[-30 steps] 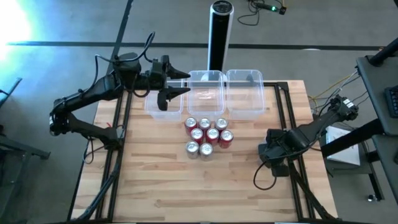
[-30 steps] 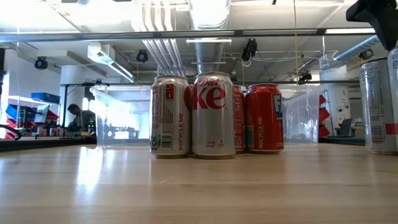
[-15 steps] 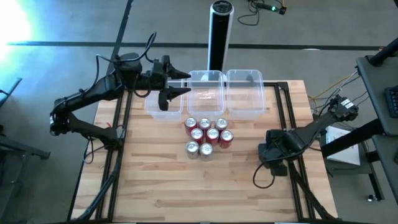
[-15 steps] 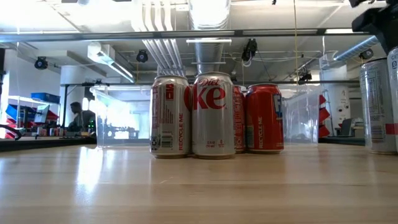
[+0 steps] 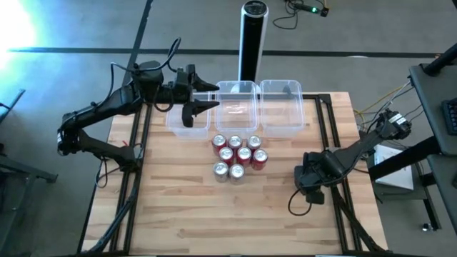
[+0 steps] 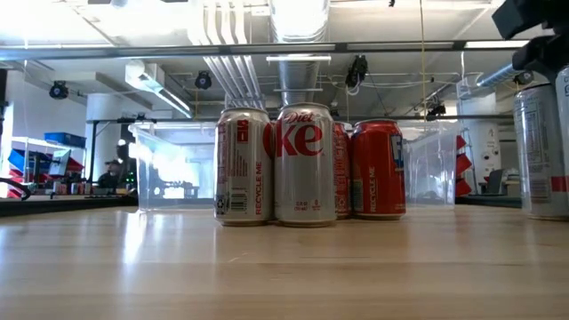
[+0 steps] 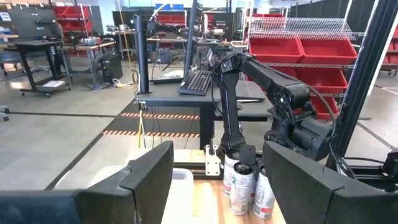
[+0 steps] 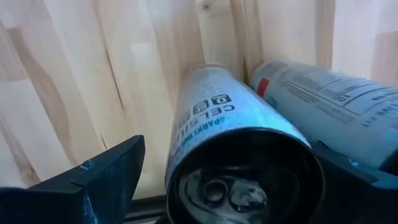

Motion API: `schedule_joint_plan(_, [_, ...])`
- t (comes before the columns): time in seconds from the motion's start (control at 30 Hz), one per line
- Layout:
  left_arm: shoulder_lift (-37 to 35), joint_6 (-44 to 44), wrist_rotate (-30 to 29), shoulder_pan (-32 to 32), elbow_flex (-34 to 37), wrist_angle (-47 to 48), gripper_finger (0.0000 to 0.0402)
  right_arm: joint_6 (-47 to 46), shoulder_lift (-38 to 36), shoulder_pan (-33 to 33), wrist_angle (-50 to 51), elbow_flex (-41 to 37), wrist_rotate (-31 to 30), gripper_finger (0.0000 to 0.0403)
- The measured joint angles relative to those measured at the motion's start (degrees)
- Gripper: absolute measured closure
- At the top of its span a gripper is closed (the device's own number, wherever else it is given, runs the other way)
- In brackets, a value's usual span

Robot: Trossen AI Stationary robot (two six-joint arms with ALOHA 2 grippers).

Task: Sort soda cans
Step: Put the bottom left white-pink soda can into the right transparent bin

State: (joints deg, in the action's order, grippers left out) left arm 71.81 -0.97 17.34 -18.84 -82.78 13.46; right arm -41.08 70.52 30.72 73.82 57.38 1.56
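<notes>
Right gripper (image 5: 308, 173): down at my table's right side, fingers spread wide around a silver can (image 8: 239, 155) whose top faces the wrist camera; not clamped yet, I judge, placed to take it upright.
Second silver can (image 8: 323, 93): just beside the first.
Left gripper (image 5: 191, 107): hanging over the left clear tub (image 5: 180, 126), fingers apart, nothing between them, clear of the cans.
Clustered cans (image 5: 236, 154): mid-table, in front of the tubs, red and silver mixed, awaiting sorting.

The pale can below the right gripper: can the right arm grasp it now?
Probably yes: the right gripper is open around the pale can; a second can crowds one side.
</notes>
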Motion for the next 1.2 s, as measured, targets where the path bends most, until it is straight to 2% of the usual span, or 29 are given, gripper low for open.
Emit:
schedule_joint_plan(0.3, [-0.1, 0.0, 0.0, 0.0, 0.0, 0.0, 0.0170, -1.8, 0.1, 0.0, -0.8, 0.1, -0.1, 0.0049])
schedule_joint_plan(0.63, [-0.2, 0.0, 0.2, 0.0, 0.0, 0.0, 0.0170, -3.3, 0.2, 0.0, -1.4, 0.3, -0.2, 0.0132])
schedule_joint_plan(0.8, [-0.9, 0.0, 0.2, 0.0, 0.0, -0.2, 0.0170, -3.0, 0.2, -0.3, -2.4, 1.3, 0.7, 0.0155])
schedule_joint_plan(1.0, [-2.2, 0.0, 0.2, 0.0, 0.0, -0.4, 0.0170, 0.0, 3.0, -3.5, -3.6, 8.8, 1.8, 0.0148])
schedule_joint_plan(1.2, [-3.1, 0.0, 0.2, 0.0, 0.0, -1.7, 0.0170, 8.0, 7.3, -8.8, -1.1, 22.3, 5.2, 0.0150])
